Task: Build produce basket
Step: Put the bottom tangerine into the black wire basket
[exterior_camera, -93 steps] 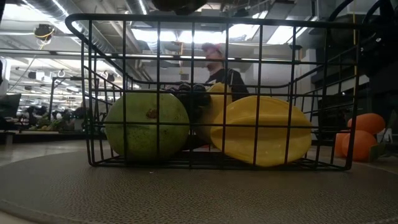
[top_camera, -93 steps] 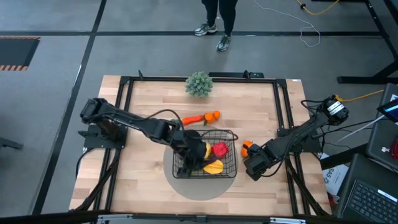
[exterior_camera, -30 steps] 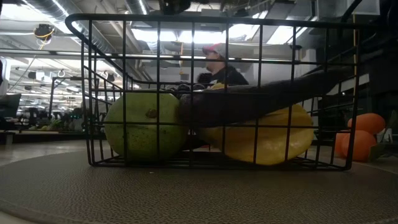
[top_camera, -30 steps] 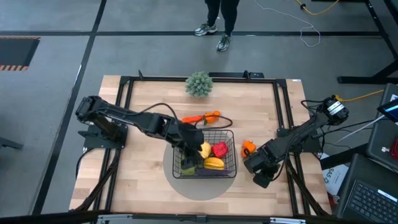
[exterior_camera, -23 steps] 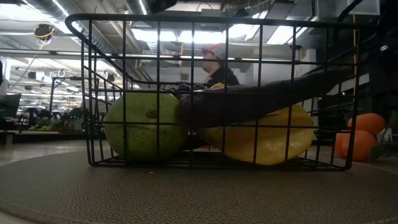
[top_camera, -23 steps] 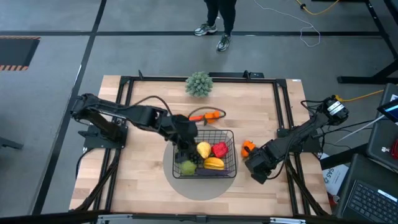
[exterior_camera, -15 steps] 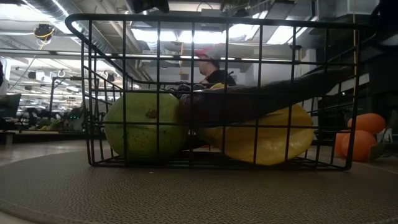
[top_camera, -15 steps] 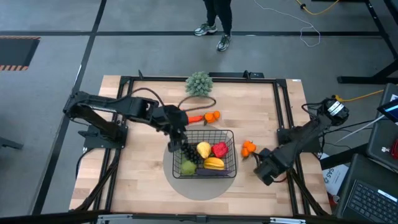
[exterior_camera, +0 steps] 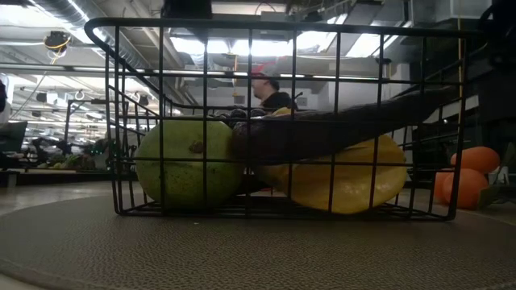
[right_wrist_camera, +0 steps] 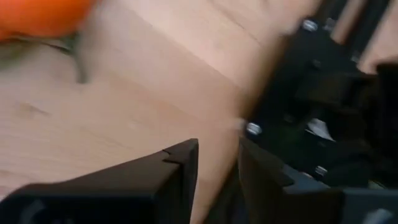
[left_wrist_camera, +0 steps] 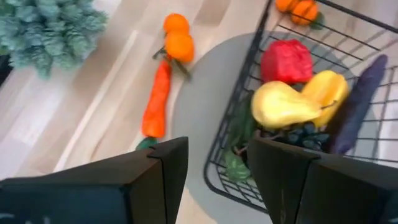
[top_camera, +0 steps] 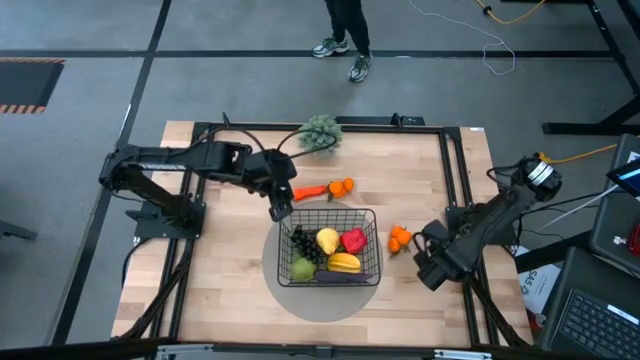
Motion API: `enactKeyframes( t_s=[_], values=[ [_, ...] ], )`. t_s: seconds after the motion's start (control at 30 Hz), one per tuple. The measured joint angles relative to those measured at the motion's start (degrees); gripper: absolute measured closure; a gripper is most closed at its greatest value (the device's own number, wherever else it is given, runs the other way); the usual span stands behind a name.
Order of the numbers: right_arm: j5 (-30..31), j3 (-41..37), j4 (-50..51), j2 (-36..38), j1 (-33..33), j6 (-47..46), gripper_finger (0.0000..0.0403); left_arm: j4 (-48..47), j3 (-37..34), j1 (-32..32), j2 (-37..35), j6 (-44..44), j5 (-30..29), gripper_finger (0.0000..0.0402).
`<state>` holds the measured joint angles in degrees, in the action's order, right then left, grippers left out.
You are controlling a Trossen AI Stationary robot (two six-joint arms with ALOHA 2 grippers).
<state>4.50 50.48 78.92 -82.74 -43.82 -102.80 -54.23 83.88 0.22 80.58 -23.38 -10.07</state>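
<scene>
The black wire basket [top_camera: 372,222] stands on a grey round mat [top_camera: 325,300]. In it lie a green pear [exterior_camera: 189,163], dark grapes [top_camera: 304,247], a yellow fruit [top_camera: 327,240], a red pepper [top_camera: 353,240], a yellow banana-like piece [exterior_camera: 339,184] and a purple eggplant [exterior_camera: 339,129] along the near side. A carrot [top_camera: 309,190] and oranges [top_camera: 343,186] lie beyond the basket; more oranges [top_camera: 400,238] lie to its right. My left gripper [top_camera: 280,208] is open and empty above the basket's far left corner; the left wrist view [left_wrist_camera: 217,162] shows this too. My right gripper [top_camera: 432,268] is open and empty, right of the oranges.
A spiky grey-green ball plant [top_camera: 318,133] stands at the table's far edge. A black frame [top_camera: 452,170] runs round the table. A person's legs [top_camera: 345,30] show on the floor beyond the table. Bare wood lies left of and in front of the mat.
My left gripper has drawn back from over the basket toward the table's far left, and now hangs over the basket's far left corner. My right gripper has swung away from the oranges toward the table's right edge. The eggplant has come to lie in the basket; the other produce has kept still.
</scene>
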Motion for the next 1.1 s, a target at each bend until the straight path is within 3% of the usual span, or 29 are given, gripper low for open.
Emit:
enactKeyframes(
  t_s=[0.4,0.77,0.93,1.1],
  values=[
    [-2.26,0.00,10.44,10.36,2.06,-1.93,0.0299,-3.00,0.00,6.61,0.04,3.00,-0.06,0.0250],
    [9.33,-0.17,1.38,18.15,2.04,1.64,0.0299,-12.57,0.00,9.13,0.04,3.85,-1.60,0.0250],
    [14.96,-2.55,-5.81,17.74,2.04,4.48,0.0299,-13.80,0.00,8.44,0.04,2.71,-2.91,0.0250],
    [16.24,-3.62,-5.22,16.20,2.46,8.76,0.0299,-13.93,0.00,8.34,0.04,2.93,-2.93,0.0250]
  ],
)
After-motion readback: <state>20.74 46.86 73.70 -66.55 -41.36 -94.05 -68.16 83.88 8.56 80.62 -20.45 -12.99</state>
